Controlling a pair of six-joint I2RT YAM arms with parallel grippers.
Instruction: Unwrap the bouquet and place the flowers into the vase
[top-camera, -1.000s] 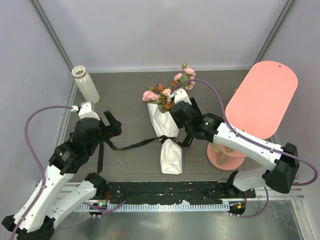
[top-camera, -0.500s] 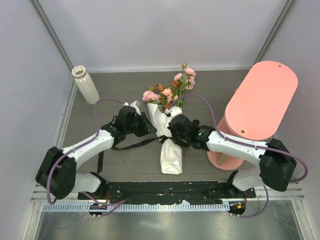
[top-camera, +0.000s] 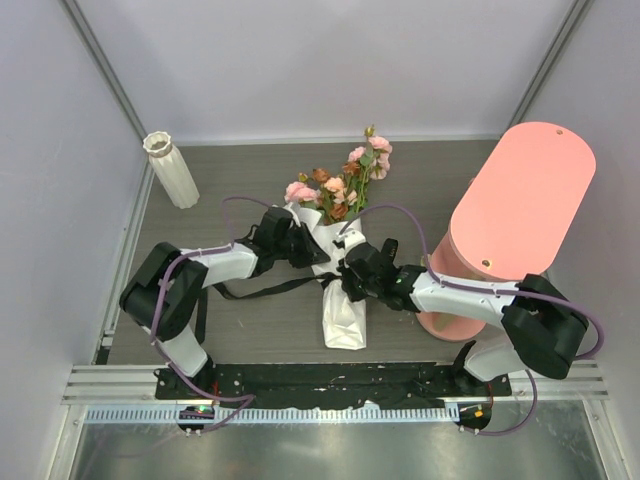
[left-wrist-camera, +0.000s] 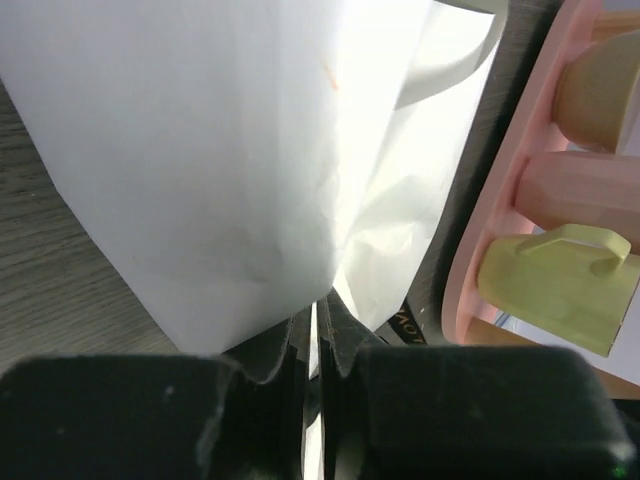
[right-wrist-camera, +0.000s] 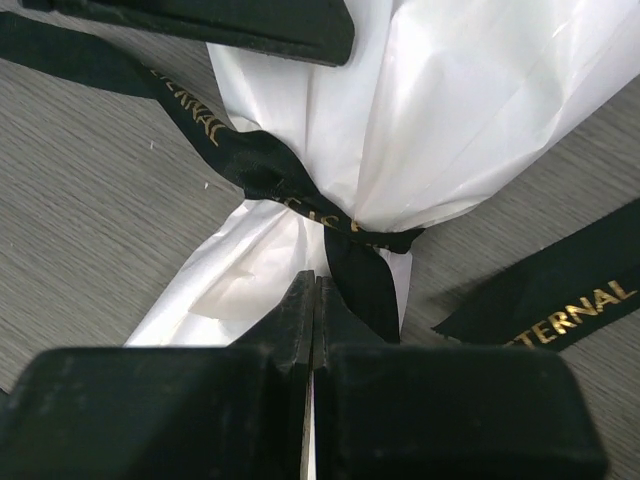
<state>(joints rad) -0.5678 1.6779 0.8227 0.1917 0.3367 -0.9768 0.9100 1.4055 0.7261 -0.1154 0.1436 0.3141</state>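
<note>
Bouquet (top-camera: 330, 238) lying flat mid-table (top-camera: 250, 335), flower heads pointing away from the arm bases and the twisted tail toward them. The flowers (top-camera: 345, 182), pink, peach and rust-brown with small green leaves, spill from the wide mouth of a white paper (top-camera: 343, 312) cone. The cone is smooth and glossy above and crumpled below the waist. A black ribbon (right-wrist-camera: 255, 165) with gold lettering is knotted around the waist, its long tails trailing over the grey wood-grain surface on both sides. The left gripper (left-wrist-camera: 315, 335) meets the cone's left edge, fingers drawn almost together with a thin fold of the paper pinched between them; the rest of the sheet rises ahead of the tips. The right gripper (right-wrist-camera: 313, 300) sits at the waist, fingers pressed shut, the knot just ahead of the tips and one ribbon tail running alongside the right finger. Whether anything is caught between them cannot be told. The white ribbed vase (top-camera: 172, 172) stands well to the left of the left fingers, at the far corner. The pink stand (top-camera: 520, 195) rises to the right of the right fingers.
</note>
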